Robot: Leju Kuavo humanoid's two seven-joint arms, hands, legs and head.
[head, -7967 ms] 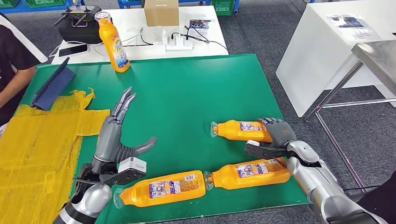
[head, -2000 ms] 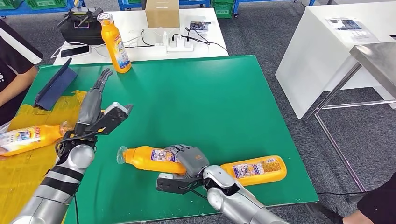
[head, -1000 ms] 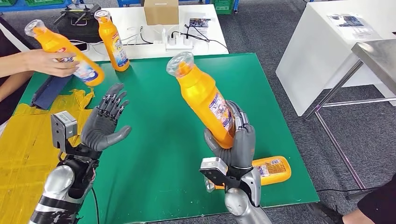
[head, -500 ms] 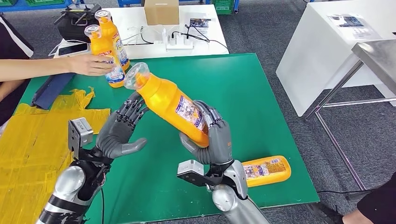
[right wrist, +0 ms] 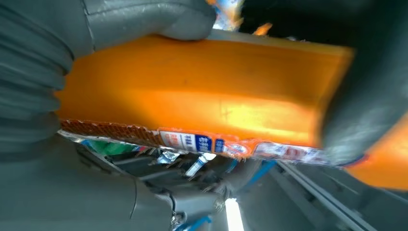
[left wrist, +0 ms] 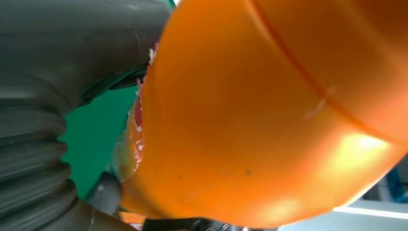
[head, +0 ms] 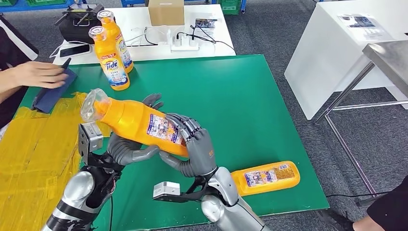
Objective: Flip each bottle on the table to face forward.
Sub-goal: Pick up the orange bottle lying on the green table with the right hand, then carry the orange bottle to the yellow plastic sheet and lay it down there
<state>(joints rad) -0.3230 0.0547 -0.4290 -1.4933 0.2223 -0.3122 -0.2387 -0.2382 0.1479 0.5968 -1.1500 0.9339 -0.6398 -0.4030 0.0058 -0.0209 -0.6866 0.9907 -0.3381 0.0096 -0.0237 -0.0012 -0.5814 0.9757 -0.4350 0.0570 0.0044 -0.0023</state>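
An orange detergent bottle [head: 130, 120] hangs tilted over the green table [head: 231, 96], its clear cap toward the far left and its printed label up. My right hand [head: 192, 149] grips its base end; the bottle [right wrist: 192, 96] lies across that hand [right wrist: 43, 96] in the right wrist view. My left hand [head: 130, 150] wraps under its middle, fingers curling up behind it. The left wrist view shows the bottle [left wrist: 269, 110] pressed against that hand [left wrist: 43, 96]. Another orange bottle [head: 267, 177] lies on its side near the front right edge. Two bottles [head: 109, 60] stand upright at the back left.
A person's hand [head: 36, 74] is in the air over a dark blue case [head: 48, 94] at the table's left edge. Yellow plastic [head: 33, 154] covers the left side. A white table [head: 159, 36] behind holds a box, a power strip and cables. White and steel tables [head: 346, 43] stand to the right.
The held bottle has tipped lower and leftward, and my left hand has closed under it. The person let go of the second upright bottle and drew the hand back to the blue case.
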